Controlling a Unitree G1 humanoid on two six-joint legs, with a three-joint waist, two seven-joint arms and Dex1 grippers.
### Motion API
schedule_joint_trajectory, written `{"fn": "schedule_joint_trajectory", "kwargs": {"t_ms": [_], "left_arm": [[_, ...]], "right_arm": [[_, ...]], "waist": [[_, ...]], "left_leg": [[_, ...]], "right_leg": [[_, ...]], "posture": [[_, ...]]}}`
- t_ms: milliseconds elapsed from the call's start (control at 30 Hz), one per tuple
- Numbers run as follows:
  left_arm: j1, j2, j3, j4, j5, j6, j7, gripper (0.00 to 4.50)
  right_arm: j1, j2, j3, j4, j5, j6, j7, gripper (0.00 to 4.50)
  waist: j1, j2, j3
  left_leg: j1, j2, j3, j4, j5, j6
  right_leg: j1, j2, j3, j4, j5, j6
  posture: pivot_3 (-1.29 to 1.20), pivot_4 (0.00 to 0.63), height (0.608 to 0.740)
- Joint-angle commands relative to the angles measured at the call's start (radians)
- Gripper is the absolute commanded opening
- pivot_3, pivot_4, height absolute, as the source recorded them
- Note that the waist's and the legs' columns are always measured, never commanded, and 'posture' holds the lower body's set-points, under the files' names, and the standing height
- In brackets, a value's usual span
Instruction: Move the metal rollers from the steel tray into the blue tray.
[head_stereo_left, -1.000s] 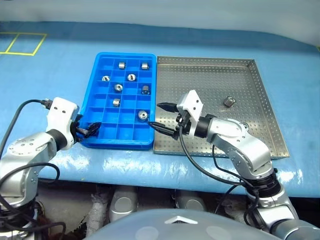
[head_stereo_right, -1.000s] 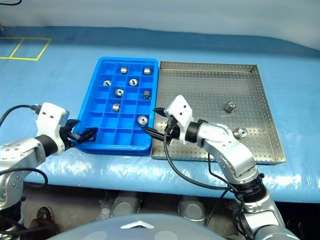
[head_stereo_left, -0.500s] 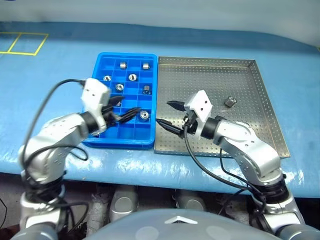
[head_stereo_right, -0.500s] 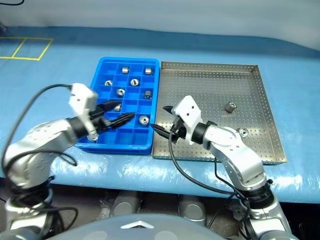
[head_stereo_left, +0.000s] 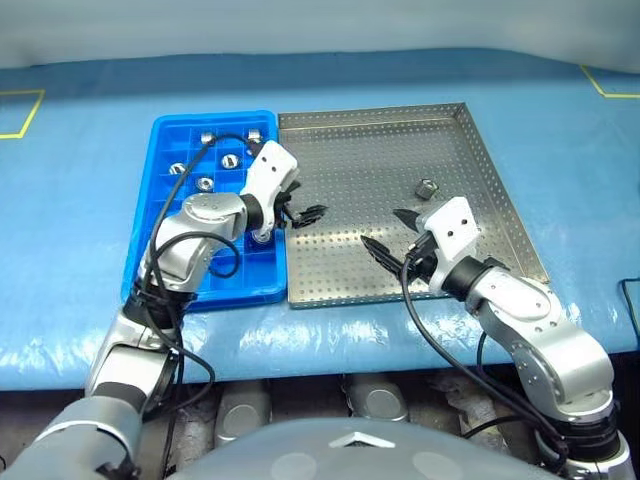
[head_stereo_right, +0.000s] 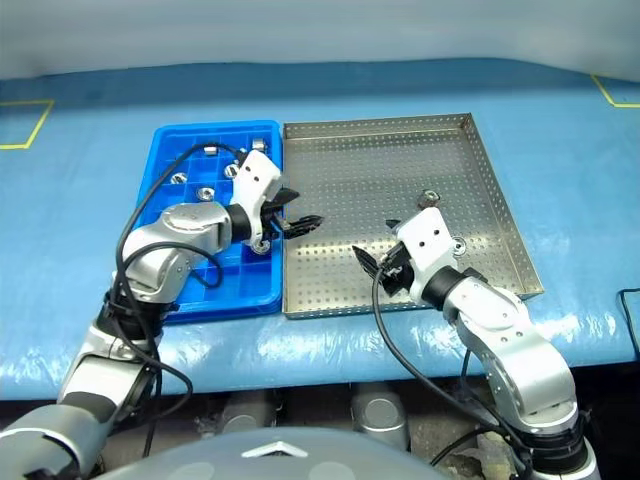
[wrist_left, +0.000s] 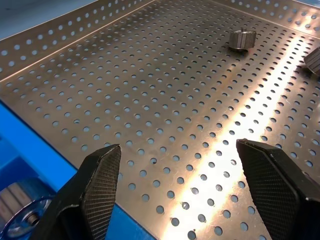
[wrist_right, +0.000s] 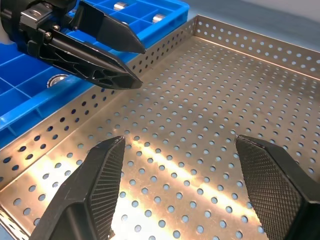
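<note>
Steel tray (head_stereo_left: 350, 250) long axis front-to-back; roller (head_stereo_left: 427, 187) tilted.

Silver-grey arms, white wrists, black cables and claws.

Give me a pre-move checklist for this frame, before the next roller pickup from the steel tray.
1. Left gripper jaws open, holding nothing: ok.
2. Right gripper jaws open, holding nothing: ok.
3. Metal roller left on the steel tray, lying free: ok.
4. Second roller beside the right wrist: only partly visible, cannot tell whether it is reachable.
5. Both grippers over the same tray, tips apart: ok, but watch for crossing.
6. Blue tray has free compartments: ok.
</note>
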Motion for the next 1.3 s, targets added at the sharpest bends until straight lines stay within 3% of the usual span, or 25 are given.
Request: {"fn": "schedule_joint_trajectory", "kwargs": {"t_ms": [33,400,733,1000,1300], "left_arm": [[-0.085,-0.076,-0.061,0.090,0.020,-0.085,-0.057,3.99],[-0.229,-0.232,-0.273,0.412,0.125,-0.283,-0.321,3.99],[-0.241,-0.314,-0.322,0.574,0.213,-0.374,-0.399,3.99],[-0.259,-0.384,-0.287,0.684,0.284,-0.436,-0.333,3.99],[-0.291,-0.398,-0.169,0.690,0.251,-0.448,-0.321,3.99]], "right_arm": [[0.012,0.012,-0.032,-0.055,-0.017,0.016,-0.046,3.70],[0.156,0.000,-0.125,-0.158,-0.070,0.174,-0.150,3.70],[0.274,0.034,-0.207,-0.207,-0.066,0.209,-0.157,3.70],[0.270,0.043,-0.211,-0.232,-0.064,0.210,-0.153,3.70],[0.267,0.047,-0.209,-0.231,-0.067,0.207,-0.153,3.70]], "waist": [[-0.004,0.000,0.000],[-0.078,0.001,0.000],[-0.161,0.001,0.000],[-0.203,0.001,0.000],[-0.232,0.000,0.001]], "left_leg": [[0.000,0.000,0.000,0.001,0.000,0.000],[0.000,0.000,0.002,-0.001,-0.001,0.002],[0.000,0.000,0.004,0.001,-0.001,0.002],[0.000,-0.001,0.005,0.000,-0.001,0.002],[0.001,-0.001,0.010,0.000,-0.001,0.002]], "right_leg": [[0.000,0.000,0.000,0.000,0.000,0.000],[-0.001,0.001,0.003,0.000,0.000,0.001],[-0.001,0.000,0.005,0.000,0.000,0.002],[-0.001,0.001,0.006,-0.001,0.000,0.003],[-0.002,0.000,0.012,-0.001,0.000,0.003]], "posture": [[-0.21,0.150,0.740],[-0.31,0.150,0.740],[-0.36,0.150,0.740],[-0.37,0.150,0.740],[-0.36,0.150,0.740]]}}
